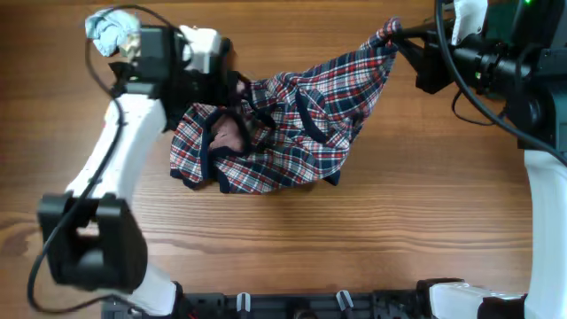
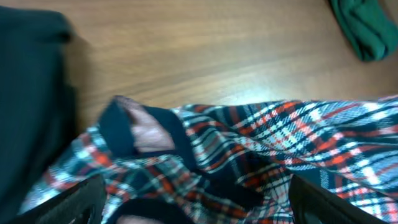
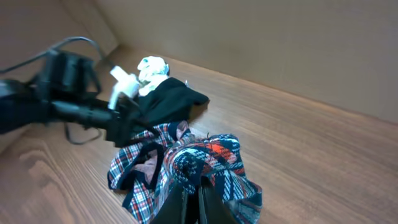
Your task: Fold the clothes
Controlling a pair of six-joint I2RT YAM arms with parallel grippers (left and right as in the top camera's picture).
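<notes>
The plaid garment [image 1: 283, 133] lies bunched in the middle of the table, with navy trim and a pale pinkish inside showing at its left. My right gripper [image 1: 396, 37] is shut on one corner and holds it stretched up toward the far right. In the right wrist view the shut fingers [image 3: 199, 198] pinch the plaid fabric [image 3: 205, 158]. My left gripper [image 1: 232, 89] is over the garment's far left part. In the left wrist view its fingers [image 2: 199, 200] are wide apart with the plaid fabric [image 2: 261, 149] between them.
A black cloth [image 3: 168, 99] and a white crumpled item [image 1: 111, 31] lie at the far left by the left arm. A green cloth [image 2: 364, 25] lies at the far right. A cardboard wall [image 3: 280, 43] stands behind the table.
</notes>
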